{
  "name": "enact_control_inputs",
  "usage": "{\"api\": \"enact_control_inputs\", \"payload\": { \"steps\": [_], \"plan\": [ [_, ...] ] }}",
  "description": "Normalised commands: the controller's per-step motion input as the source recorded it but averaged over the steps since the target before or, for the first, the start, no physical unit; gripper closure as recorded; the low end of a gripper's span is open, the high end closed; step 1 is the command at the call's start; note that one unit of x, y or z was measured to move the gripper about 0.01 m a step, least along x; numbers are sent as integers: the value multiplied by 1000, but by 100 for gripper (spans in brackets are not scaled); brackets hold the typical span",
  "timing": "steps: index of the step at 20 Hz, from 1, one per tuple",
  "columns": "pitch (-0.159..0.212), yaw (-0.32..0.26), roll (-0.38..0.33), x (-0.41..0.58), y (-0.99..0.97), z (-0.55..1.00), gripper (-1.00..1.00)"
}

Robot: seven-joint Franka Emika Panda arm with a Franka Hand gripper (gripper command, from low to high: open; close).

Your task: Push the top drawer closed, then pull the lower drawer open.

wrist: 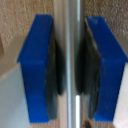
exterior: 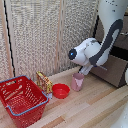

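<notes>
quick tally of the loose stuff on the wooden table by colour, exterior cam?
Red: 2, basket and bowl
Pink: 1, cup
Yellow/orange: 1, box
Total: 4
Gripper is in the wrist view, pads either side of a silver bar handle.

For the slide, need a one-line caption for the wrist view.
Wrist close-up: the hand straddles a silver bar handle, blue fingers flanking it on either side.
</notes>
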Motion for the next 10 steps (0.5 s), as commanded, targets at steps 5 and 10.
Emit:
{"api": "enact_control_inputs", "payload": {
  "steps": [5,10],
  "plan": [
    [-2,33,18,53,-91,431,-100],
    [-21,45,71,14,-75,759,-100]
  ]
}}
